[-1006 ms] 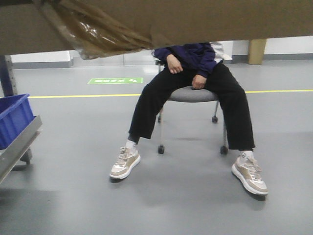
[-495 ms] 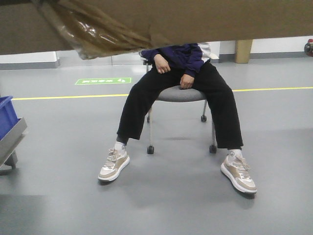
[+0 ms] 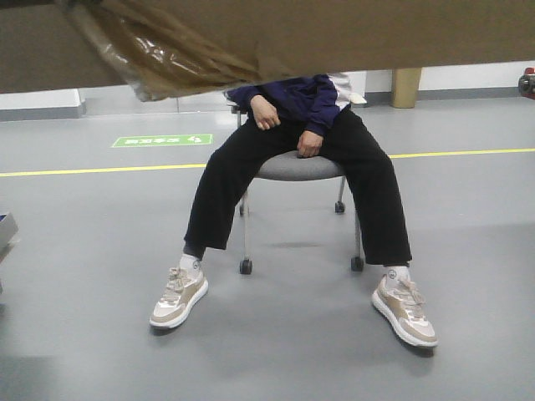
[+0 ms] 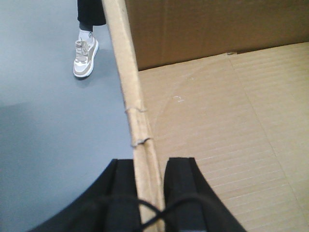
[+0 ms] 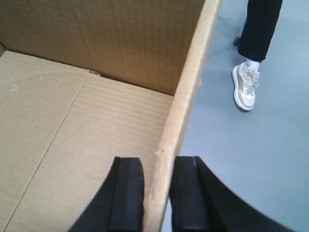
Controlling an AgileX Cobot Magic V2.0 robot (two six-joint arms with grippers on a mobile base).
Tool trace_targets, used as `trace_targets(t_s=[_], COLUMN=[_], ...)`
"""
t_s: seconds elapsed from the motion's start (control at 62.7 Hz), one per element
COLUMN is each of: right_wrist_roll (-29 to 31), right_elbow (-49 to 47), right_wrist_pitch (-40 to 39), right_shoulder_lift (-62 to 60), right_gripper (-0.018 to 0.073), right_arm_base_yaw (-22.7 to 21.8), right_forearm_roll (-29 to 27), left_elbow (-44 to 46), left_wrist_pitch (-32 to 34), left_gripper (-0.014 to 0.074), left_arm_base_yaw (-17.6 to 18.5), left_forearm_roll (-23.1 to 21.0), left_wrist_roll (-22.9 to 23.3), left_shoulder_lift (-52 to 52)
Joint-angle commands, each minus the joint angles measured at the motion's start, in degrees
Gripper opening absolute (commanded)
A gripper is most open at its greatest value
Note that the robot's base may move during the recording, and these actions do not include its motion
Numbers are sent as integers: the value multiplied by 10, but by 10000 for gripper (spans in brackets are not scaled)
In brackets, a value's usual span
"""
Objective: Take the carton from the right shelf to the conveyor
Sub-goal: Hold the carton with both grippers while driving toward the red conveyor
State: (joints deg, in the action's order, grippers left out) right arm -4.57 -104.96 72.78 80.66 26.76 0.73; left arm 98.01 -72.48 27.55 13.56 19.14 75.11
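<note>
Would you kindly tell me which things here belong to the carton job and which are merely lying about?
Job: carton, left gripper, right gripper, each clamped on a carton wall.
Lying about: person, chair, green floor sign, yellow line.

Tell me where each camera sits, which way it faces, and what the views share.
Front view: on the robot's front, facing forward beneath the held carton toward a seated person; no robot part shows.
Left wrist view: behind the left hand, looking down the carton's left wall; both fingers clamp it.
Right wrist view: behind the right hand, looking down the right wall; both fingers clamp it.
Shared: all show the carton and person; each wrist view catches one shoe.
</note>
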Motion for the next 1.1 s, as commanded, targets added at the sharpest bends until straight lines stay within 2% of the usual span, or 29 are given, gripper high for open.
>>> trace_targets(t_s=[0.0,1.085], right_wrist_roll=[6,6], right_elbow=[-1,-1], right_wrist_pitch=[-28,-28], right_shoulder_lift=[-3,-3], right_gripper=[-69,-69], right_arm_base_yaw=[3,3], right_forearm_roll=[-7,-7], left_elbow=[2,2], left_wrist_pitch=[25,32], left_gripper=[-18,-18], left_arm_base_yaw=[8,8], left_forearm_roll=[-22,0], left_wrist_roll=[-4,-4], left_shoulder_lift=[-5,-5])
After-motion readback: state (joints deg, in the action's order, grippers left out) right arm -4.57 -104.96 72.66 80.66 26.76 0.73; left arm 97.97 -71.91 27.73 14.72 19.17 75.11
